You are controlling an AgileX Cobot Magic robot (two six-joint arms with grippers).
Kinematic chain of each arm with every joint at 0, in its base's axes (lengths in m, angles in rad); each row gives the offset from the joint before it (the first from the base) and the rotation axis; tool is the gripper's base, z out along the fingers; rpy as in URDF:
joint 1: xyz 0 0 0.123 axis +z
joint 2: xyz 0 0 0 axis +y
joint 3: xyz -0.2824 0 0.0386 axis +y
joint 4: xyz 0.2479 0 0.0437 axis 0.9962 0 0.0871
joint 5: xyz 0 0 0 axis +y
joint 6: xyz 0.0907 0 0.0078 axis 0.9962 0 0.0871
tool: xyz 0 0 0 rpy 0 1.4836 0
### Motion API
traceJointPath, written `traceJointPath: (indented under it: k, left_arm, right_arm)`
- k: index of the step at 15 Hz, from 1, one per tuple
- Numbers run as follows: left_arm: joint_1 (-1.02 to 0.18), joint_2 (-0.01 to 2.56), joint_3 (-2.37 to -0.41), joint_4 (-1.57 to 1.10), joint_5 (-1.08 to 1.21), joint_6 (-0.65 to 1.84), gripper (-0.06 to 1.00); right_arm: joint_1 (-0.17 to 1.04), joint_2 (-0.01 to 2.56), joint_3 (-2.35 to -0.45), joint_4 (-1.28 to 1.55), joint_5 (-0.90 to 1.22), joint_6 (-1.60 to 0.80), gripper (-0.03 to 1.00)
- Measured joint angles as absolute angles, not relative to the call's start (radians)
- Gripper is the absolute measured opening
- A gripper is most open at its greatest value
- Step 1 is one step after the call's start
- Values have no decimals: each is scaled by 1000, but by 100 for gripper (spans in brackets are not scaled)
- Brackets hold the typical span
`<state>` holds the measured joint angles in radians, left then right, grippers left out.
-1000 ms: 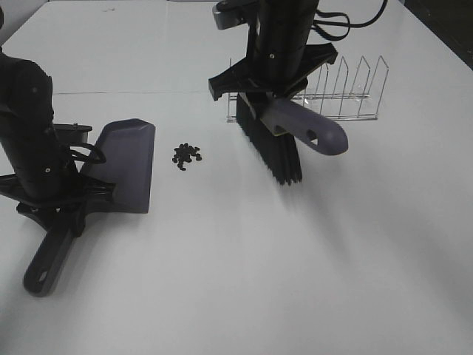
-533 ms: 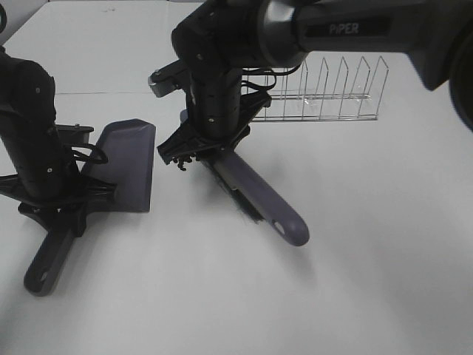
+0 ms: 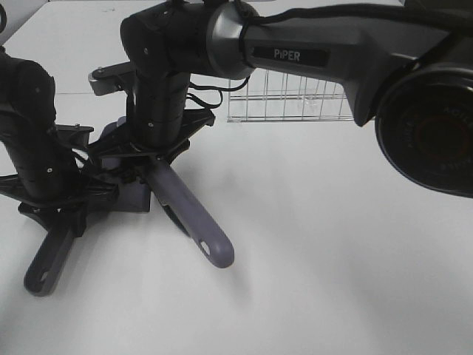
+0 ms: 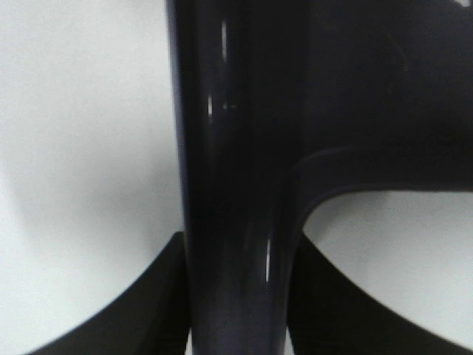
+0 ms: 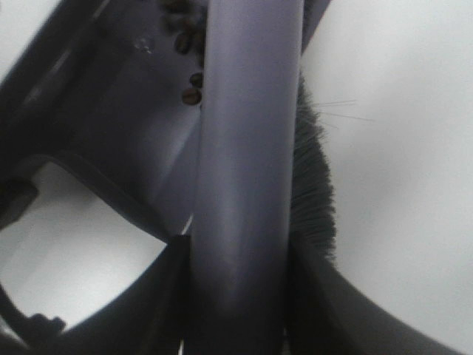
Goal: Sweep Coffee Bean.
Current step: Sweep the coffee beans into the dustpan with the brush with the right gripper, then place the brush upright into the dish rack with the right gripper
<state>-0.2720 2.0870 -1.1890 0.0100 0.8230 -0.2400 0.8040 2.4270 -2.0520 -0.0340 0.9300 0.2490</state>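
While the right end effector [image 3: 150, 159] clamps the brush [image 3: 198, 225], the left end effector [image 3: 60, 209] grips the dustpan [image 3: 43, 268] (coffee beans [image 5: 191, 95] lie inside, just ahead of the right one).

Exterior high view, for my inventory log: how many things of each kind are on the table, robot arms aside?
Dustpan: 1
Brush: 1
Wire rack: 1
Coffee beans: mostly hidden, cannot be counted
Total: 3, beans aside

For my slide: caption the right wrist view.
Right gripper shut on the brush handle, coffee beans on the dustpan.
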Motion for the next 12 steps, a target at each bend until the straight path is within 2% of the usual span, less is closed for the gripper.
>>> traceJointPath:
  k: [3,8,12]
  left_arm:
    - [-272,2087,-1189,10,823,-240,35]
    - [-272,2087,-1189,10,823,-239,35]
    - [-272,2087,-1189,10,822,-239,35]
  right_arm:
    - [804,2426,-2084,-51,930,253,31]
    - [789,2329,-2084,-291,1035,307,31]
    - [672,2253,-2087,-357,1181,296,31]
